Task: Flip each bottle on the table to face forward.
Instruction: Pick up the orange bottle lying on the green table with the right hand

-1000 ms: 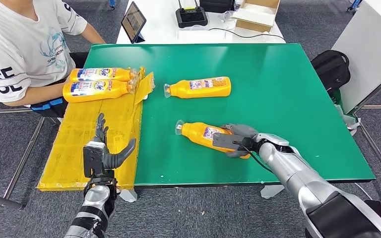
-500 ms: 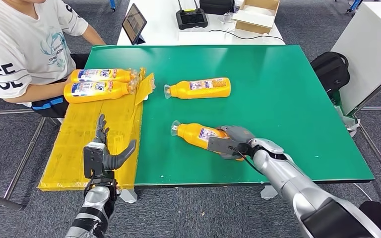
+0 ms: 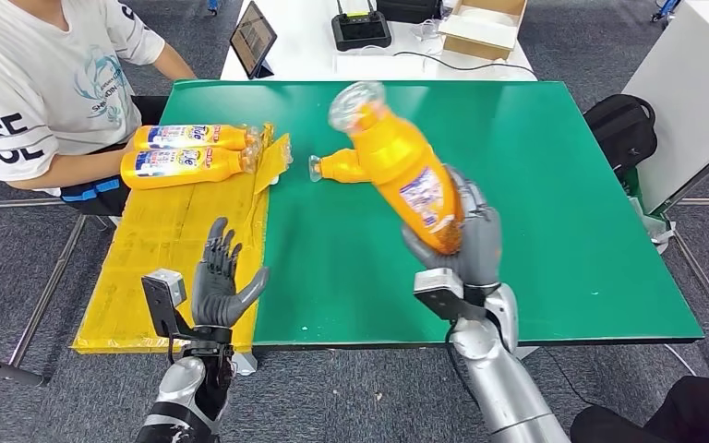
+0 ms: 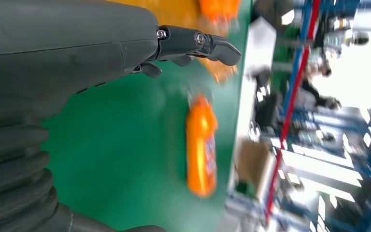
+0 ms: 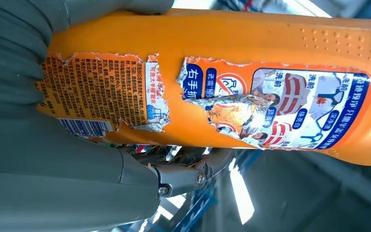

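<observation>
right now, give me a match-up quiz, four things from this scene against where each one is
Things:
1. right hand
2. left hand
3. lifted bottle
4. pair of bottles

Places:
A. lying on the yellow sheet, near the person
B. raised above the green table, cap end up
C. fingers spread, holding nothing
D. gripping a bottle's base end

Pairs: 1-D, 2-C, 3-B, 4-A

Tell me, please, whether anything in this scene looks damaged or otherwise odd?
Yes. The label on the orange bottle gripped by the right hand is torn: ragged edges and a bare gap split it in two, as the right wrist view shows. Nothing looks spilled on the green table.
</observation>
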`<control>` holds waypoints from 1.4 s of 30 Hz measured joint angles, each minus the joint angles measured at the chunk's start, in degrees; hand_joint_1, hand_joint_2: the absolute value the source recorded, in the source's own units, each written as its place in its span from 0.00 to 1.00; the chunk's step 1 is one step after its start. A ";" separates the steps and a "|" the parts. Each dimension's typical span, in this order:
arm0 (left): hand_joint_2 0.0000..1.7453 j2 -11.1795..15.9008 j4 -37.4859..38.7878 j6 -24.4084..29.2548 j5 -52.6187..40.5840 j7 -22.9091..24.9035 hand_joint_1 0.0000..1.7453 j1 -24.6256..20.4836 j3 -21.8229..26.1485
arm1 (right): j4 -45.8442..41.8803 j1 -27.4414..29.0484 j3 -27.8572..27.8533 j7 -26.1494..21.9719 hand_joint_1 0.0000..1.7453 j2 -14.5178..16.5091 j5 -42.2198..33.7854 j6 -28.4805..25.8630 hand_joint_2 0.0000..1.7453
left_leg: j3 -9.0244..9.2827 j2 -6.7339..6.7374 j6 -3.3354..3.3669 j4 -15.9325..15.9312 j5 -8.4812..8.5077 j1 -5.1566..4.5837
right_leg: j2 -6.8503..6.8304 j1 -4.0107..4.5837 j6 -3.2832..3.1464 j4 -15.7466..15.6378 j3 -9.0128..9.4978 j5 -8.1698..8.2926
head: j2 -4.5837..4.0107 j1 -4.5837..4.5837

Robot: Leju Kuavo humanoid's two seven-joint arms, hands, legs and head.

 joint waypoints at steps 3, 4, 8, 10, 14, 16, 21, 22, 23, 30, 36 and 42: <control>1.00 -0.08 -1.07 -1.70 1.62 0.76 0.00 0.05 -1.12 | -2.71 1.38 -1.98 -0.88 1.00 0.78 -0.63 0.03 1.00 | 0.01 0.02 0.01 0.00 0.00 -0.02 | 0.01 -0.02 0.02 -0.01 -0.04 0.02 | 0.00 0.01; 1.00 -0.09 -1.37 -2.65 2.41 1.07 0.00 0.10 -1.47 | -3.19 1.66 -2.38 -1.33 1.00 0.93 -0.91 0.41 1.00 | 0.01 0.02 0.00 0.00 0.00 -0.02 | 0.01 -0.02 0.02 -0.01 -0.05 0.03 | 0.00 0.00; 1.00 -0.08 -2.57 -6.77 5.06 2.05 0.00 0.49 -3.03 | -3.66 2.44 -3.09 -2.58 1.00 1.14 -1.49 2.88 1.00 | 0.01 0.03 -0.01 0.00 0.01 0.01 | 0.01 0.02 0.02 0.02 -0.06 0.03 | 0.00 0.01; 1.00 -0.04 -3.07 -8.62 6.28 2.41 0.00 0.65 -3.78 | -3.63 2.83 -3.20 -2.95 1.00 1.16 -1.72 5.13 1.00 | 0.01 0.03 -0.01 0.00 0.01 0.02 | 0.02 0.03 0.02 0.02 -0.07 0.03 | 0.00 0.01; 1.00 0.02 -4.66 -13.33 8.88 2.76 0.00 0.96 -5.80 | -1.59 3.49 -2.83 -4.06 1.00 1.69 -3.13 13.80 1.00 | -0.04 0.03 -0.01 0.00 0.00 0.02 | 0.01 0.03 0.01 0.02 -0.08 0.02 | 0.00 0.02; 1.00 0.07 -5.61 -14.43 9.40 2.77 0.00 1.03 -6.94 | 1.18 3.77 -1.95 -5.09 1.00 2.53 -3.18 17.58 1.00 | -0.06 0.03 -0.01 -0.01 0.00 0.02 | 0.01 0.03 0.01 0.02 -0.10 0.01 | 0.00 0.02; 1.00 0.13 -6.62 -14.46 8.50 2.70 0.00 1.02 -8.95 | 9.31 4.01 1.99 -5.65 1.00 5.36 -1.44 21.33 1.00 | -0.08 0.04 -0.02 -0.01 0.00 0.04 | 0.01 0.05 0.00 0.03 -0.15 0.00 | 0.00 0.00; 1.00 0.13 -6.65 -14.43 8.41 2.69 0.00 1.02 -9.17 | 10.43 4.01 2.60 -5.66 1.00 5.81 -1.33 21.48 1.00 | -0.08 0.04 -0.02 -0.01 0.00 0.04 | 0.01 0.05 0.00 0.03 -0.15 0.00 | 0.00 0.00; 1.00 0.14 -6.66 -14.42 8.38 2.69 0.00 1.01 -9.36 | 11.37 3.99 3.10 -5.67 1.00 6.17 -1.29 21.58 1.00 | -0.08 0.04 -0.02 -0.01 0.01 0.04 | 0.01 0.05 0.00 0.03 -0.15 0.00 | 0.00 0.00; 1.00 0.17 -6.68 -14.42 8.36 2.69 0.00 1.01 -9.83 | 14.70 3.90 4.47 -5.68 1.00 6.97 -1.26 21.86 1.00 | -0.11 0.03 -0.01 -0.01 0.00 0.02 | 0.01 0.02 0.00 0.02 -0.14 0.01 | 0.00 0.01; 1.00 0.19 -6.65 -12.86 5.35 2.61 0.00 0.91 -10.22 | 17.54 3.39 6.82 -5.03 1.00 7.77 1.03 23.97 1.00 | -0.11 0.05 -0.02 -0.01 0.00 0.04 | 0.02 0.05 0.00 0.03 -0.18 0.01 | 0.00 0.01; 1.00 0.38 -6.16 -11.78 2.58 3.33 0.00 0.77 -10.32 | 21.45 2.19 10.19 -4.18 1.00 8.76 2.84 24.11 1.00 | -0.11 0.06 -0.02 -0.01 0.01 0.05 | 0.02 0.05 -0.01 0.03 -0.19 0.00 | 0.00 0.02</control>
